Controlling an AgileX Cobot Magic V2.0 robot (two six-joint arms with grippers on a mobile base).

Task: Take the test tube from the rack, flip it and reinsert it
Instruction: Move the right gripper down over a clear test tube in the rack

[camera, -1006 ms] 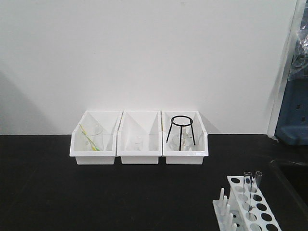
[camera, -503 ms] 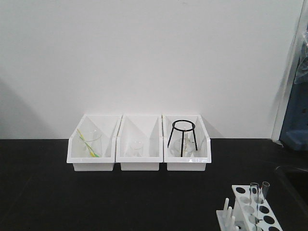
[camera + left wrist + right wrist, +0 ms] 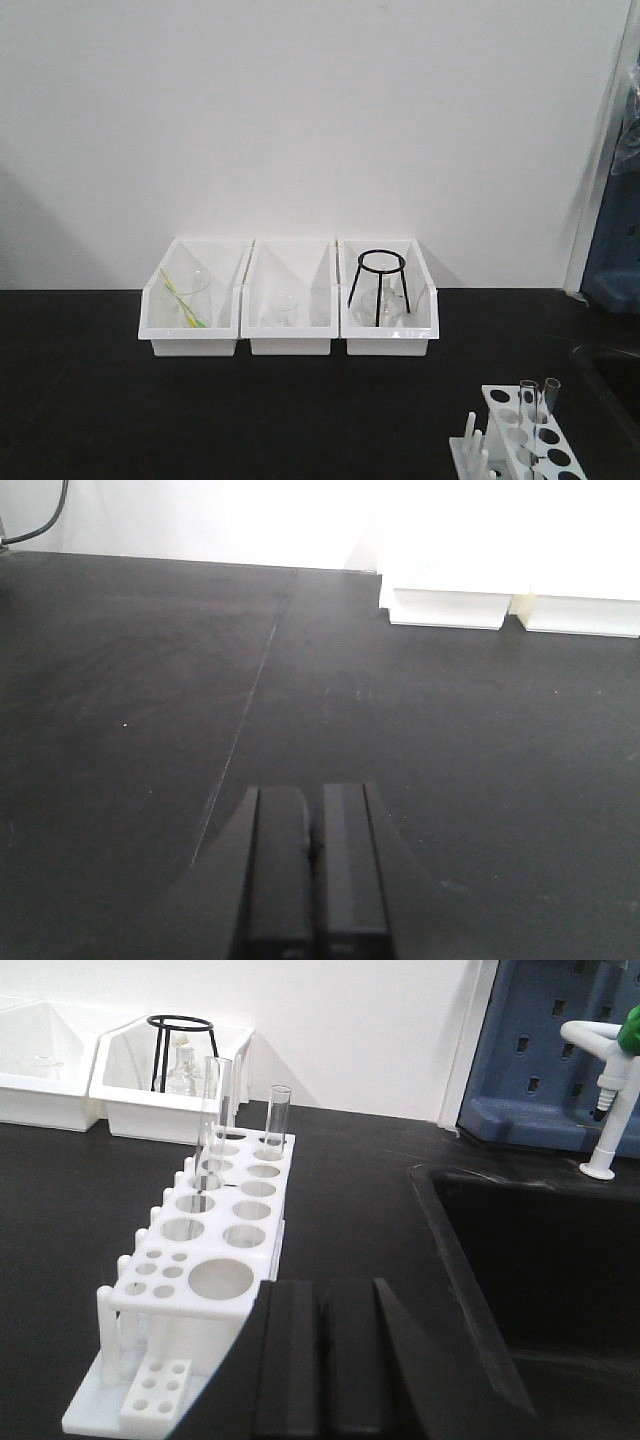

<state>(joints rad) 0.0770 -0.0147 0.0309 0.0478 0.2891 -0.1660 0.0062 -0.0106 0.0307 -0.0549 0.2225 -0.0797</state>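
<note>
Standing at five o'clock in the front view, the rack holds two test tubes upright in its far holes, and the frame edge cuts off its near end. Only the right wrist view shows that end, at ten o'clock from the right fingers, which are pressed together, with a sink at two o'clock. The left wrist view shows the left fingers, likewise closed on nothing, over black tabletop, with white bins at one o'clock.
</note>
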